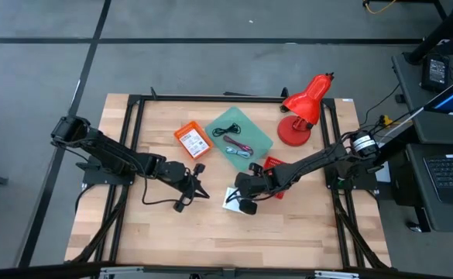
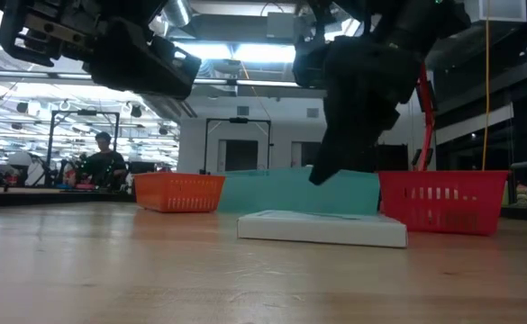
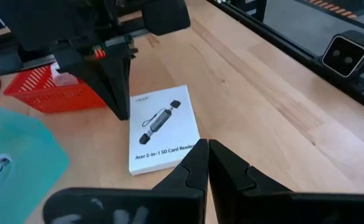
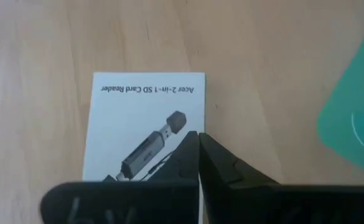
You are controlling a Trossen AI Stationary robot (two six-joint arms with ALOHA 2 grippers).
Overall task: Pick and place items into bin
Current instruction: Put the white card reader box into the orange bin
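Note:
A flat white box (image 1: 231,198) printed with an SD card reader lies on the wooden table; it also shows as the box (image 3: 163,127) and the box (image 4: 145,121). My right gripper (image 1: 246,204) is shut and points steeply down over it. In the low view its fingertips (image 2: 317,178) hang a little above the box (image 2: 322,227). My left gripper (image 1: 202,192) is shut and hovers to the box's left, its tips (image 3: 208,150) pointing at the box's near edge. Neither holds anything.
An orange basket (image 1: 193,140) with a card in it, a teal bin (image 1: 240,133) holding cables, and a red basket (image 1: 273,165) stand behind the box. A red desk lamp (image 1: 303,108) is at the far right. Bare wood lies toward the near edge.

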